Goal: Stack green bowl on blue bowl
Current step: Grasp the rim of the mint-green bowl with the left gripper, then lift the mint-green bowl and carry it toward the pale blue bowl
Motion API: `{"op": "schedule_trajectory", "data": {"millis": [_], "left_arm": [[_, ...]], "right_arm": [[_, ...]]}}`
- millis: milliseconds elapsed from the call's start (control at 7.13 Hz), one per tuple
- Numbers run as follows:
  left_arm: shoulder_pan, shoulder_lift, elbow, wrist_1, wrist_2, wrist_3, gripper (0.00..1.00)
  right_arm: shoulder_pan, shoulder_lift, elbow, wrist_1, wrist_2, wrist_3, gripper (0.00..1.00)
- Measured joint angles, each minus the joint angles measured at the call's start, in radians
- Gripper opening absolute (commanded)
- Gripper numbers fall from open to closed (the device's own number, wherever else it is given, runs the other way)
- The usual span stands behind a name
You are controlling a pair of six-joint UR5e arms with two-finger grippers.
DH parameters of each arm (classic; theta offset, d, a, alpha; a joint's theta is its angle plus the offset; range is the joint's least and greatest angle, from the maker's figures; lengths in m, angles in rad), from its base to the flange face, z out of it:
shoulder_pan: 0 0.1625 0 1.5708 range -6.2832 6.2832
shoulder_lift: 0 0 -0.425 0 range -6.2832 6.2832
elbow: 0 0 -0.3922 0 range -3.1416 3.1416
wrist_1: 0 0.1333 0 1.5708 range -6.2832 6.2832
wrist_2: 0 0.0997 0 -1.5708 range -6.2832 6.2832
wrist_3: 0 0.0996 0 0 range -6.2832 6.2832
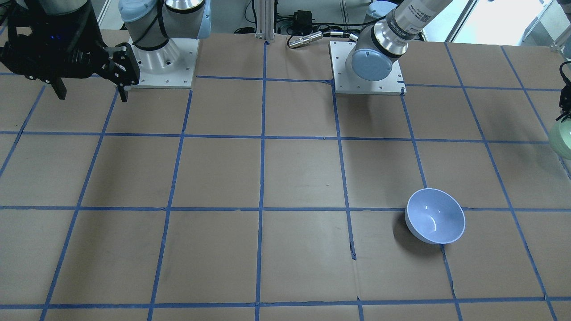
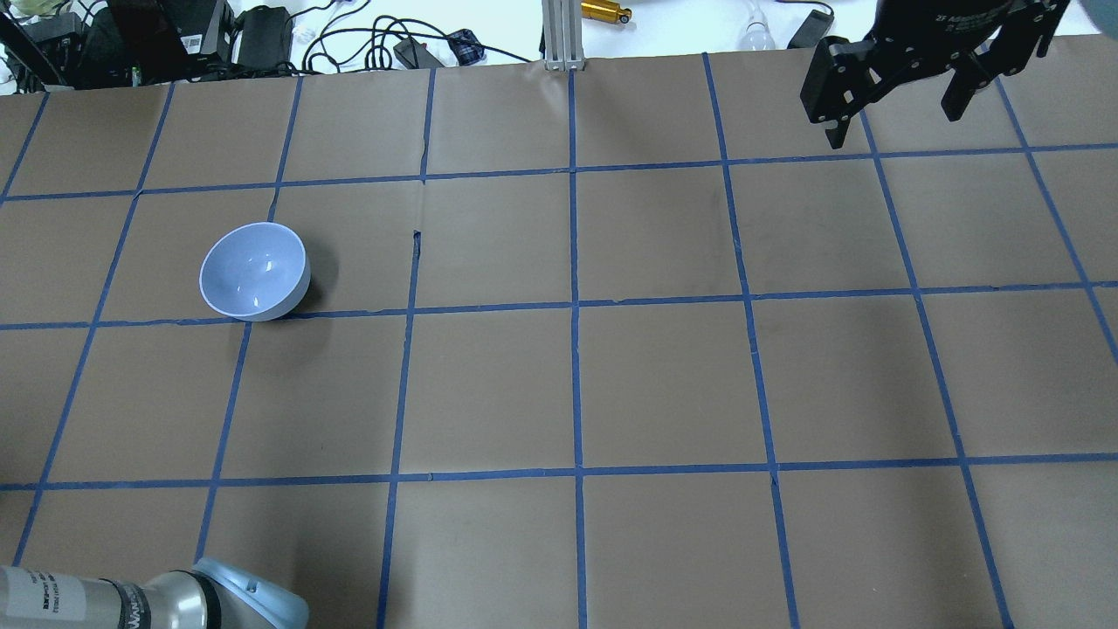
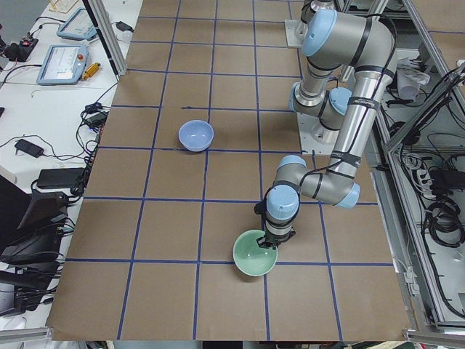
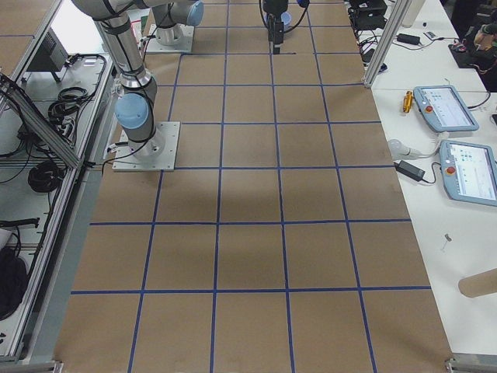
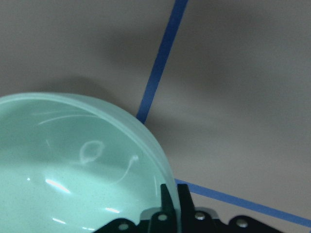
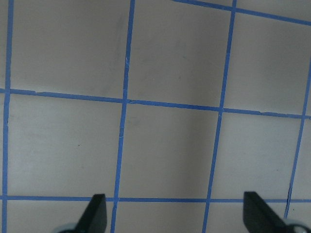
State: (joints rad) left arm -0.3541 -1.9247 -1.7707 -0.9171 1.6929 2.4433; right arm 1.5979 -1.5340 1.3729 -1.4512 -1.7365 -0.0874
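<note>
At the robot's left end of the tabletop (image 2: 664, 384), the left gripper (image 5: 176, 206) is pinching the rim of the green bowl (image 5: 73, 165). One finger is sitting inside the wall and the other outside, so it is clenched on the bowl rather than merely hovering over it. The bowl is facing mouth up beside a crossing of blue tape lines (image 5: 163, 58). A soft shadow is lying under it, and it is already clear of the surface. Farther along, well apart from it, the blue bowl (image 2: 253, 271) is sitting upright and empty on the tabletop, its base just beside a tape line. Farthest off, at the opposite end, the right gripper (image 6: 179, 213) is hanging above bare cardboard with its fingers spread wide and nothing between them. The step in hand appears to be the pick-up and the start of the carry. The next move is likely calling for carrying the green bowl over the blue bowl, centring it rim over rim, levelling any tilt from the one-sided pinch, lowering until it nests, and only then letting go.
</note>
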Motion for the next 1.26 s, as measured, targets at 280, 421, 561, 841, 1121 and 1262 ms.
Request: {"op": "schedule_trajectory", "data": {"millis": [280, 421, 561, 841, 1121, 1262], "left_arm": [[-0.077, 0.058, 0.000, -0.070, -0.001, -0.072, 0.00], [-0.118, 0.083, 0.001, -0.096, -0.001, -0.112, 0.00], [-0.159, 0.108, 0.004, -0.107, -0.001, -0.143, 0.00], [-0.248, 0.161, 0.008, -0.133, -0.001, -0.228, 0.00], [-0.337, 0.212, 0.008, -0.166, -0.001, -0.332, 0.00], [-0.391, 0.231, 0.008, -0.183, -0.003, -0.392, 0.00]], "right_arm": [[0.000, 0.000, 0.000, 0.000, 0.000, 0.000, 1.00], [0.000, 0.000, 0.000, 0.000, 0.000, 0.000, 1.00], [0.000, 0.000, 0.000, 0.000, 0.000, 0.000, 1.00], [-0.001, 0.000, 0.000, 0.000, 0.000, 0.000, 1.00], [0.000, 0.000, 0.000, 0.000, 0.000, 0.000, 1.00], [0.000, 0.000, 0.000, 0.000, 0.000, 0.000, 1.00]]}}
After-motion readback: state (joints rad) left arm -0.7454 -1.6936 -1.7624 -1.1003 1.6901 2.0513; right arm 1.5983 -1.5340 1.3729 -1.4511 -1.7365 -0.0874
